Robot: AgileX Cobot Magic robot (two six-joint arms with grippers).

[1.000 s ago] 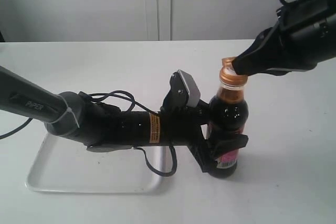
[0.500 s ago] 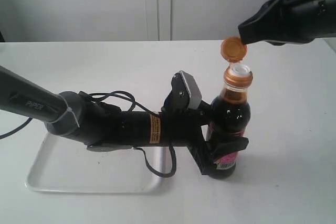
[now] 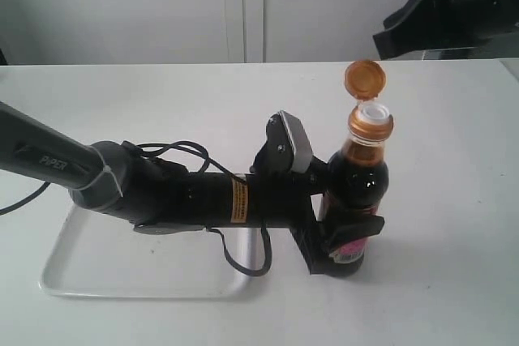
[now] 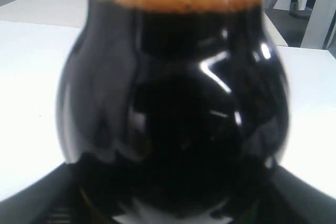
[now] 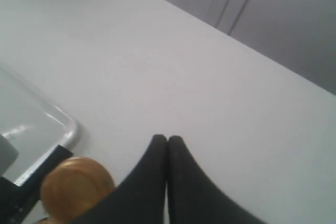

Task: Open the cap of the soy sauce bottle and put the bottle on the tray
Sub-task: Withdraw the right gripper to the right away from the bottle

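Note:
The soy sauce bottle stands upright on the white table, right of the tray. Its copper-orange cap is flipped up on its hinge, baring the white spout. My left gripper is shut on the bottle's lower body at the label. The bottle's dark belly fills the left wrist view. My right gripper hangs above and to the right of the cap, apart from it; its fingertips are pressed together with nothing between them. The cap shows beside them.
The left arm and its cable lie over the tray's right part. A tray corner shows in the right wrist view. A grey wall stands behind the table's far edge.
The right gripper flipped the cap up off the spout, then lifted up and to the right, away from it. The bottle and left gripper shifted only slightly.

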